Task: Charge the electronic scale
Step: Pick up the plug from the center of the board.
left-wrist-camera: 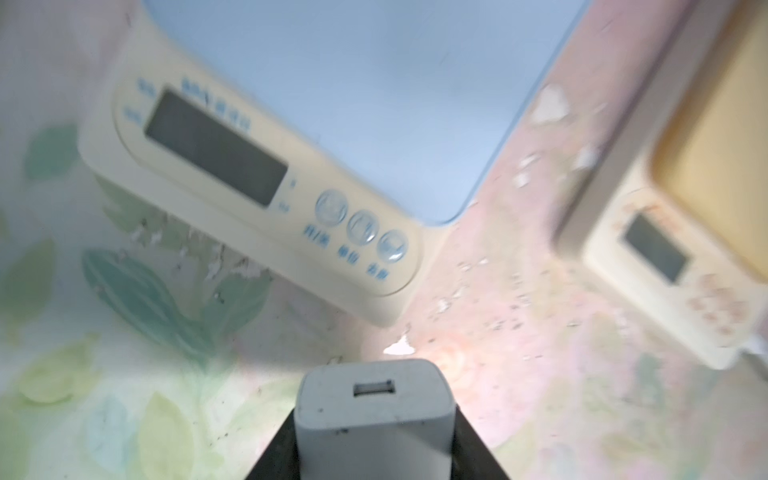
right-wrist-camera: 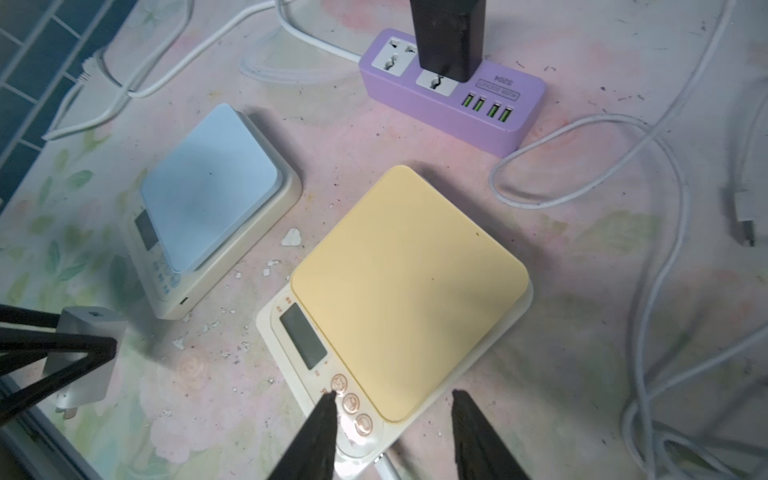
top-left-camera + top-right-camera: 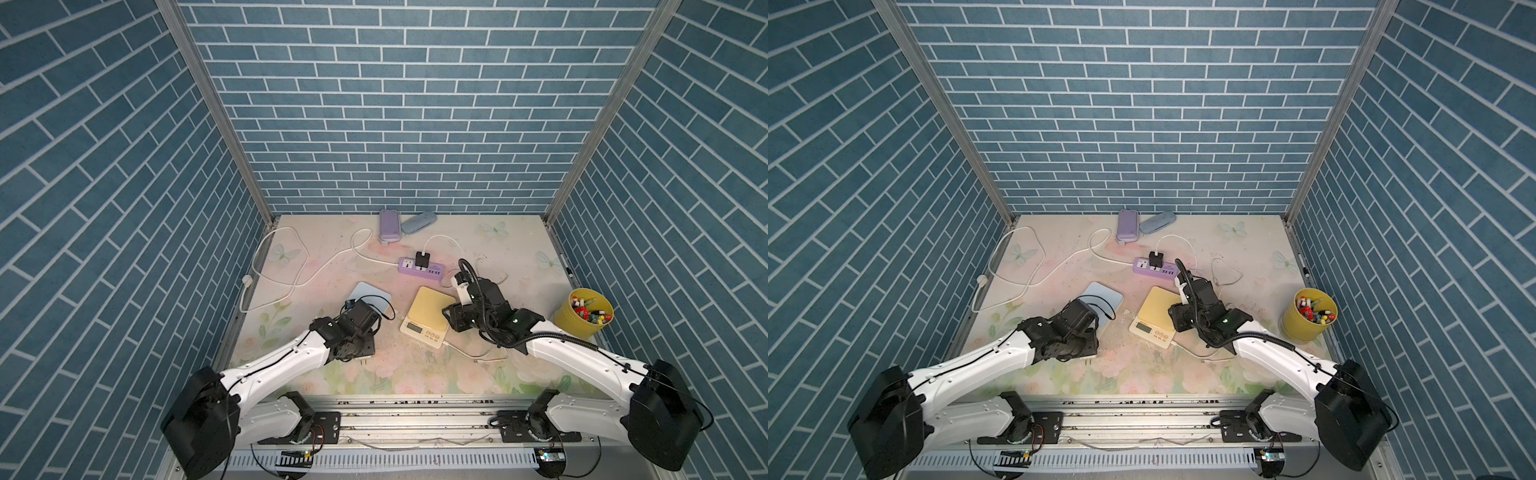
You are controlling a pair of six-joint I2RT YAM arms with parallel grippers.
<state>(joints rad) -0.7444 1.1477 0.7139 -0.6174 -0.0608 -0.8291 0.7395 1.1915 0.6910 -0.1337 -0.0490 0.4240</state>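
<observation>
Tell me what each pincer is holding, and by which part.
The left pincer grips the white boxy USB wall charger by its side faces, socket end outward. The right pincer holds nothing; its jaws stand open above the yellow-topped scale.

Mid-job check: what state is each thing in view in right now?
left gripper: shut on white adapter.
white adapter: USB port empty.
right gripper: open, empty.
yellow scale: display blank, white cable appears plugged in at its edge.
blue scale: display blank, side port empty.
power strip: black adapter plugged in, other socket and USB ports free.
</observation>
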